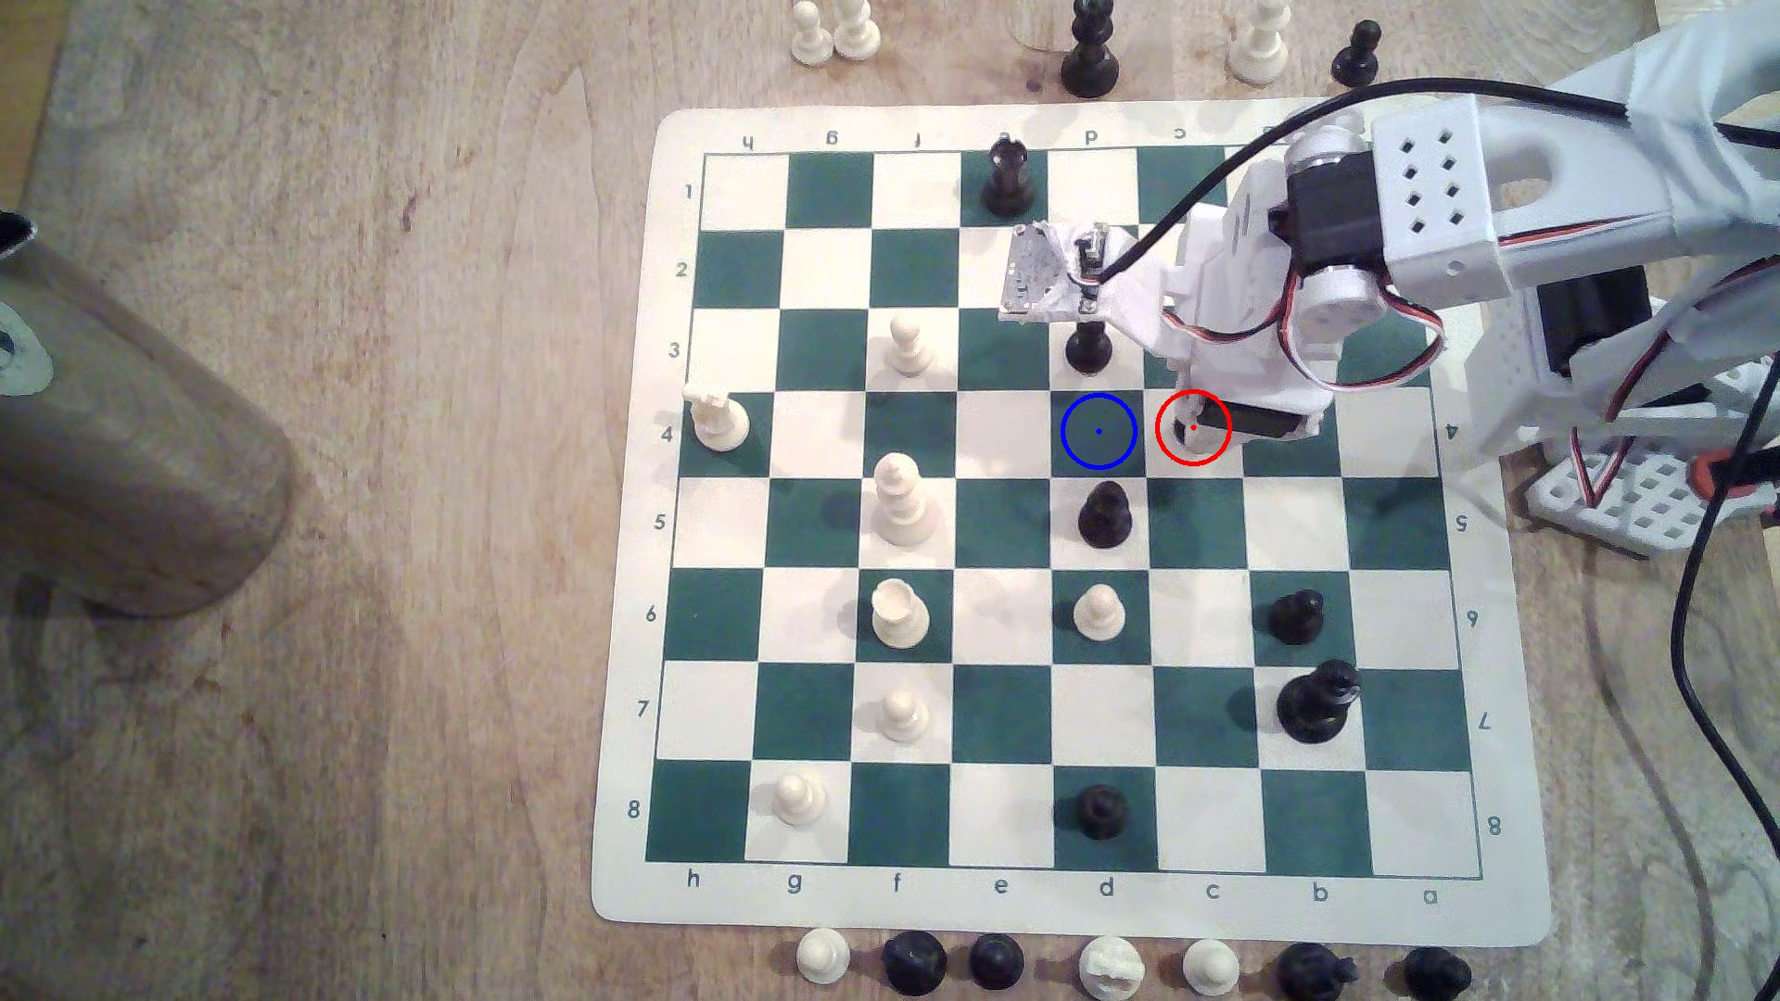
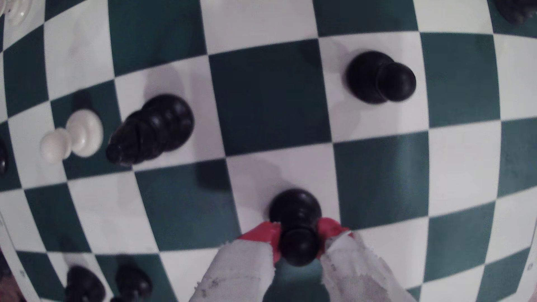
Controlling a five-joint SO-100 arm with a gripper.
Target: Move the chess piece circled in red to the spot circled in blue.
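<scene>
The chess piece circled in red, a small black pawn (image 2: 295, 212), stands on a white square with its round head between my red-tipped fingers (image 2: 263, 233). My gripper (image 2: 299, 236) is shut on its neck from both sides. In the exterior view the arm covers most of this pawn (image 1: 1179, 435) inside the red ring, and my gripper (image 1: 1199, 433) hangs right over it. The spot circled in blue (image 1: 1098, 431) is the bare dark green square one square toward the exterior view's left of the pawn. It is the green square (image 2: 270, 98) just beyond the pawn in the wrist view.
A black pawn (image 1: 1088, 346) and a taller black piece (image 1: 1105, 515) stand on the squares either side of the blue-ringed spot. A white pawn (image 1: 1098, 612) is farther down that file. Captured pieces line the board's edges. A brown cylinder (image 1: 135, 462) lies at the exterior view's left.
</scene>
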